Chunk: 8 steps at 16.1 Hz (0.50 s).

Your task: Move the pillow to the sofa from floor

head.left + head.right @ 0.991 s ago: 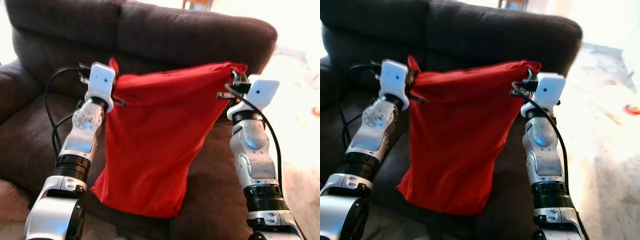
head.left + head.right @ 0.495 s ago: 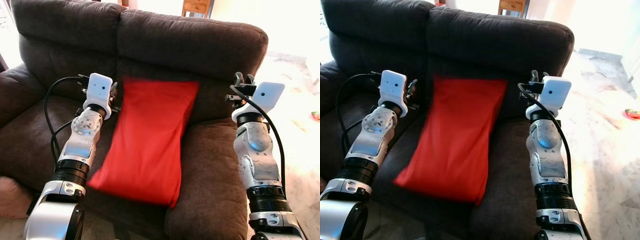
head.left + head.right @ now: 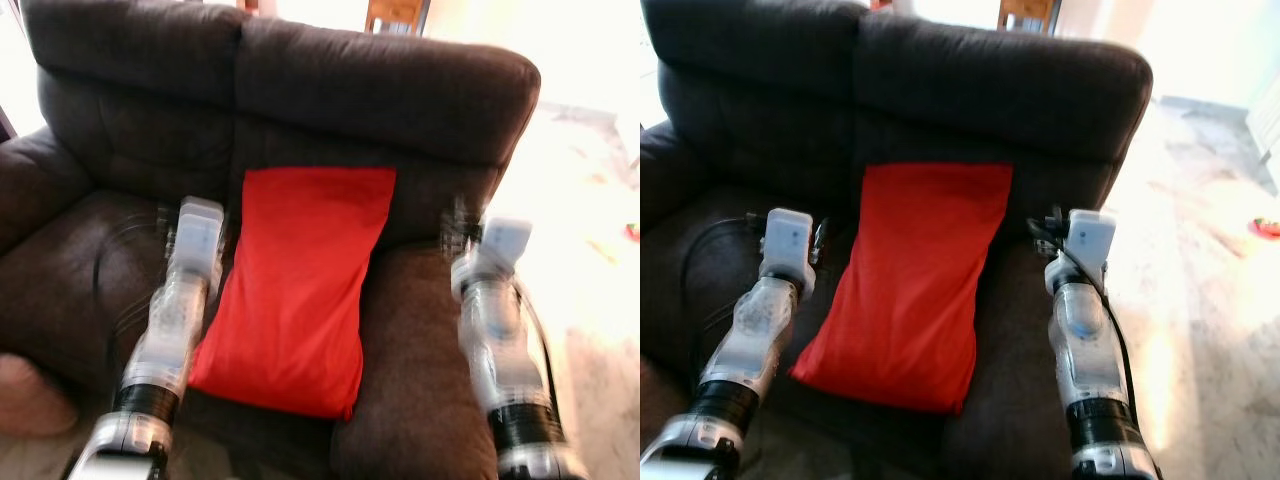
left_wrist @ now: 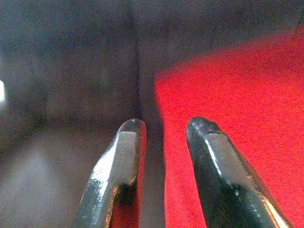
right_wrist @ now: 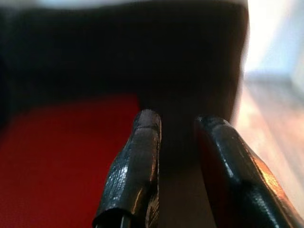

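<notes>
Currently the red pillow (image 3: 908,290) rests on the sofa (image 3: 990,90); both the left gripper (image 4: 164,130) and right gripper (image 5: 178,126) are released, empty; retract straight back, clear of the fabric.

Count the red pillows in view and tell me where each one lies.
1. The red pillow lies on the sofa, its top edge leaning against the backrest and its lower end on the seat. None other is visible.

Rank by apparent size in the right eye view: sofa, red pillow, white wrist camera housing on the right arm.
1. sofa, largest by far
2. red pillow
3. white wrist camera housing, smallest
</notes>
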### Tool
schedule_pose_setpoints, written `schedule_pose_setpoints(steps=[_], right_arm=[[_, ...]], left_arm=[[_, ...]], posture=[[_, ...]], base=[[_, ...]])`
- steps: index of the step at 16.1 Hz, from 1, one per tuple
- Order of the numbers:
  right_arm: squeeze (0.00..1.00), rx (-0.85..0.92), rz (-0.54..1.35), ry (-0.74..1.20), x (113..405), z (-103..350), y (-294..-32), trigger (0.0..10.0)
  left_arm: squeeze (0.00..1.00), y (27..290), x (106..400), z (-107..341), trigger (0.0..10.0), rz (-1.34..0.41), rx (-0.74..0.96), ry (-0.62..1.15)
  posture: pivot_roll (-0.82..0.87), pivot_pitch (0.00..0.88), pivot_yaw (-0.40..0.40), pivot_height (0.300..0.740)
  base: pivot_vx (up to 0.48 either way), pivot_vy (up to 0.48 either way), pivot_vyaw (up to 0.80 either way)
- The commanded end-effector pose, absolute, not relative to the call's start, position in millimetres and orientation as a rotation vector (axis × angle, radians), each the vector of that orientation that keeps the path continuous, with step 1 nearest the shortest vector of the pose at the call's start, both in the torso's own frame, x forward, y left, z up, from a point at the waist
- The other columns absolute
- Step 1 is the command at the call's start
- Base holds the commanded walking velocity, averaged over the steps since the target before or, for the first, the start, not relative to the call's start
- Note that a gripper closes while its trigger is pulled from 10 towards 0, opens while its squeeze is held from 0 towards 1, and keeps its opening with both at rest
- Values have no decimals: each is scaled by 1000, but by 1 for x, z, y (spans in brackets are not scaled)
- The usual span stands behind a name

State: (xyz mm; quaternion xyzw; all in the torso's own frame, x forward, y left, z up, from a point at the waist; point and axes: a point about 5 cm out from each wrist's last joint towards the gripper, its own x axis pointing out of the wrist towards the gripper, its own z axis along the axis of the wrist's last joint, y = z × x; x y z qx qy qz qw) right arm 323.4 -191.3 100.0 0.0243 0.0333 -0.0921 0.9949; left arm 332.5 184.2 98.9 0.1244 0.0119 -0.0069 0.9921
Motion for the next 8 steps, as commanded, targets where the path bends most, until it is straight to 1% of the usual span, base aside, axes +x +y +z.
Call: schedule_pose_setpoints(steps=[1,3,4,5,6,8], right_arm=[[0,75,-250,122,323,99,-202,10000],[0,54,-217,82,322,103,-203,10000],[0,42,-216,101,320,96,-204,10000],[0,6,-222,204,310,64,-211,10000],[0,52,-263,338,292,27,-221,10000],[0,49,-238,406,279,9,-221,10000]], left_arm=[[0,185,327,89,10000,-7,261,51],[0,189,322,78,10000,12,247,84],[0,189,320,72,10000,8,259,105],[0,190,315,56,10000,4,273,175],[0,192,307,37,10000,8,261,251],[0,197,296,19,10000,31,196,339]], posture=[[56,27,-59,740],[48,23,-54,740],[43,19,-53,740],[43,11,-52,740],[56,10,-51,740],[42,0,-45,740]], base=[[0,0,0],[0,0,0],[0,0,0],[0,0,0],[0,0,0],[0,0,0]])
